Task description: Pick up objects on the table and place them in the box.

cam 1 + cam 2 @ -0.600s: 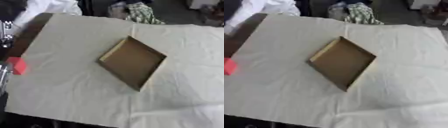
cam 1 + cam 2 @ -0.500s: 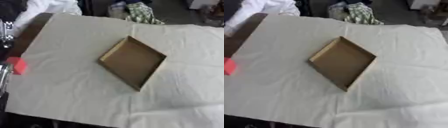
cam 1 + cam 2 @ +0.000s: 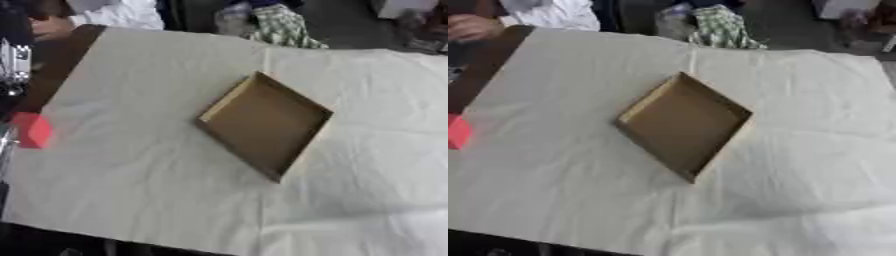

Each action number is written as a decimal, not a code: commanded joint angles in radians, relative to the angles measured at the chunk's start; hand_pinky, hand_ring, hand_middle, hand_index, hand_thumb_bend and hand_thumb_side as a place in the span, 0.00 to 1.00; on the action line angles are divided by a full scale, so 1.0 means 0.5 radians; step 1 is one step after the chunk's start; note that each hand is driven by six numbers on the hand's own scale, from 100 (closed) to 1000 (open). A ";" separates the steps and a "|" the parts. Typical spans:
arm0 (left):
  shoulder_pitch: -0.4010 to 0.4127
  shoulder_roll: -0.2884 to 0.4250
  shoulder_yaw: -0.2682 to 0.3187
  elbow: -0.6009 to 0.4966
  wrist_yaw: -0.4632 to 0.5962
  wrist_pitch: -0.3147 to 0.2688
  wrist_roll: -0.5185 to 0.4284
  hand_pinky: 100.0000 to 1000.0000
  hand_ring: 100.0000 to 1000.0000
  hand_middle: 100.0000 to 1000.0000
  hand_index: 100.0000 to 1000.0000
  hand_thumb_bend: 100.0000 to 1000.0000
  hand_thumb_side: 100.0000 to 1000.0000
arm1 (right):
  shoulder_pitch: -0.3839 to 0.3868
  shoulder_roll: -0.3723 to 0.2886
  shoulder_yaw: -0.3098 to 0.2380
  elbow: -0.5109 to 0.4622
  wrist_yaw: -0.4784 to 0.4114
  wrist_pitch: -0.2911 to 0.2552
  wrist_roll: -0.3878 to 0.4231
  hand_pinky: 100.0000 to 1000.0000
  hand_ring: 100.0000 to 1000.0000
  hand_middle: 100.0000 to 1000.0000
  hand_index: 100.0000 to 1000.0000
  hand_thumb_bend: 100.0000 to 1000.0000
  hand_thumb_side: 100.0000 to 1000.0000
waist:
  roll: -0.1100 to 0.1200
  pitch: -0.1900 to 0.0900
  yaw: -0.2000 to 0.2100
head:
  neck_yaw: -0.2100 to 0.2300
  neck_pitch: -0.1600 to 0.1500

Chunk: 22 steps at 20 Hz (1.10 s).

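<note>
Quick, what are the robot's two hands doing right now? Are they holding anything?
Left hand: only partly in view at the left edge, so whether it holds anything cannot be told.
Right hand: not in view.
The box looks empty.

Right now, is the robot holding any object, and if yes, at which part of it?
Whether anything is held cannot be told: the left hand is only partly in view, and the right hand is not in view. The red block sits at the table's left edge, and the shallow brown cardboard box lies empty on the white cloth.

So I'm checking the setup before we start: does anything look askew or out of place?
The shallow brown cardboard box sits turned cornerwise on the white cloth, empty. The red block lies at the cloth's left edge.
</note>
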 commanded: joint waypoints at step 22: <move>0.094 0.843 0.057 0.551 -0.651 0.085 -0.675 0.65 0.75 0.68 0.85 0.43 0.61 | 0.049 -0.093 -0.013 -0.030 0.069 0.018 -0.015 0.86 0.77 0.83 0.76 0.00 0.79 | 0.052 -0.048 0.067 | -0.161 0.052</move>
